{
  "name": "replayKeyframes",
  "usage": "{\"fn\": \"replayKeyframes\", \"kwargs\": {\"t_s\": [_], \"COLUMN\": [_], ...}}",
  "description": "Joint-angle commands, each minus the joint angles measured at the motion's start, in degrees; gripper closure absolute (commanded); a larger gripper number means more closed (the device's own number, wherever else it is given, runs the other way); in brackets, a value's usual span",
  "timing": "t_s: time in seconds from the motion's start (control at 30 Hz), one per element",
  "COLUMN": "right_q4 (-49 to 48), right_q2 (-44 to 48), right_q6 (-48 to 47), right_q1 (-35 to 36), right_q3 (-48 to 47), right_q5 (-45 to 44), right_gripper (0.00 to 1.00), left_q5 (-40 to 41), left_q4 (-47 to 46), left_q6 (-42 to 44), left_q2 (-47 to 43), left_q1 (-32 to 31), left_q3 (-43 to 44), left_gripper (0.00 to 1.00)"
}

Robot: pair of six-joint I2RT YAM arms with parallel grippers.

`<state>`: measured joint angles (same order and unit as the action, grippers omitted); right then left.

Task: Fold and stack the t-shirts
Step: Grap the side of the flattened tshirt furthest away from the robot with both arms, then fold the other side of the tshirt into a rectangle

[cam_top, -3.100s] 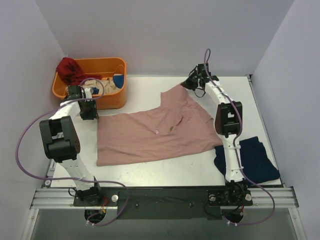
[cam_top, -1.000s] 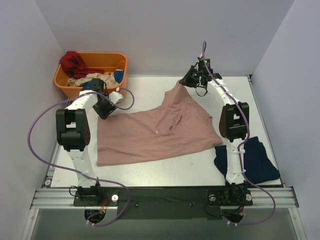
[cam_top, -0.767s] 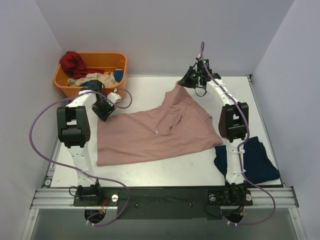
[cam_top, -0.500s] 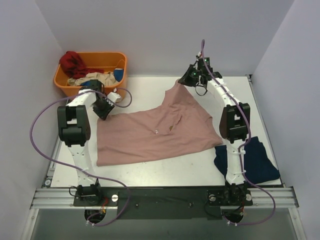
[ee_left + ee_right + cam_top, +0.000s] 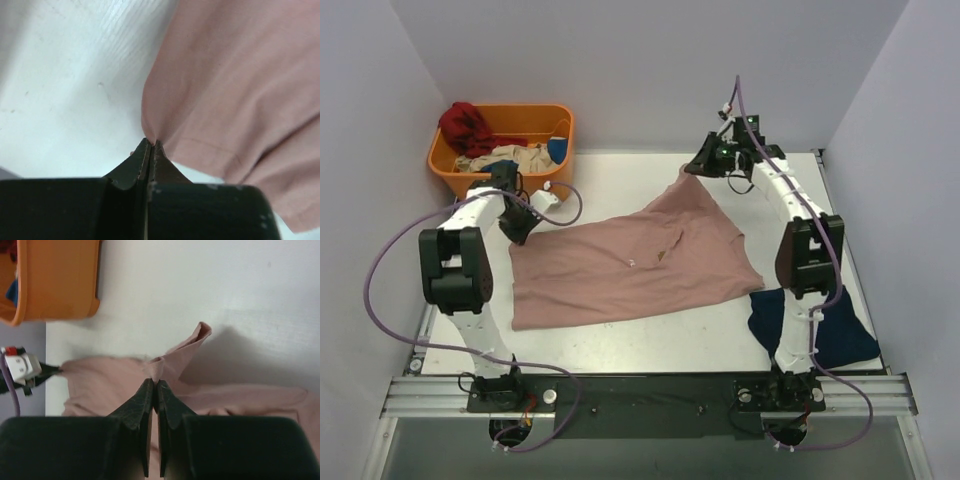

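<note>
The dusty-pink t-shirt [image 5: 630,262] lies spread across the middle of the table, its small print facing up. My left gripper [image 5: 519,232] is shut on the shirt's far left corner [image 5: 165,120], low at the table. My right gripper [image 5: 701,166] is shut on the shirt's far right corner [image 5: 175,362] and holds it lifted well above the table. The dark navy t-shirt [image 5: 820,318] lies crumpled at the near right, beside the right arm's base.
An orange bin [image 5: 502,146] with red, tan and blue cloth stands at the far left; it also shows in the right wrist view [image 5: 55,280]. Grey walls close in the left, back and right sides.
The left gripper came from beside the bin onto the pink shirt's left corner and shut on it. The right gripper has risen, lifting the shirt's far right corner higher.
</note>
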<state>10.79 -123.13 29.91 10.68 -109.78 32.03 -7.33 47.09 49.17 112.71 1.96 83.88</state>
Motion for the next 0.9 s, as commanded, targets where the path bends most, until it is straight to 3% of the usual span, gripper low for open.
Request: {"fn": "replayKeyframes", "kwargs": {"t_s": [0.0,0.13,0.3,0.47,0.87], "right_q4": [4.8,6.3,12.8,13.1,17.7], "right_q2": [15.8,24.7,30.2,33.8,30.8], "right_q6": [-14.1,-16.2,-18.5,-16.2,-13.5], "right_q1": [-2.1,-6.0,-7.1,-12.2,-13.5], "right_q3": [12.0,25.7,34.7,44.4,43.4], "right_q5": [11.4,12.8,9.7,5.9,-0.3], "right_gripper": [1.0,1.0,1.0,1.0,1.0], "left_q5": [-0.4,-0.2,-0.9,2.1,0.6], "left_q4": [3.4,7.3,13.9,13.3,11.4], "left_q6": [2.9,4.9,8.8,10.9,9.5], "left_q2": [-10.8,-14.4,-17.3,-20.2,-20.1], "left_q1": [-0.3,-0.3,-0.6,-1.1,-1.5], "left_q3": [-2.7,-5.8,-10.2,-16.2,-15.0], "left_gripper": [1.0,1.0,1.0,1.0,1.0]}}
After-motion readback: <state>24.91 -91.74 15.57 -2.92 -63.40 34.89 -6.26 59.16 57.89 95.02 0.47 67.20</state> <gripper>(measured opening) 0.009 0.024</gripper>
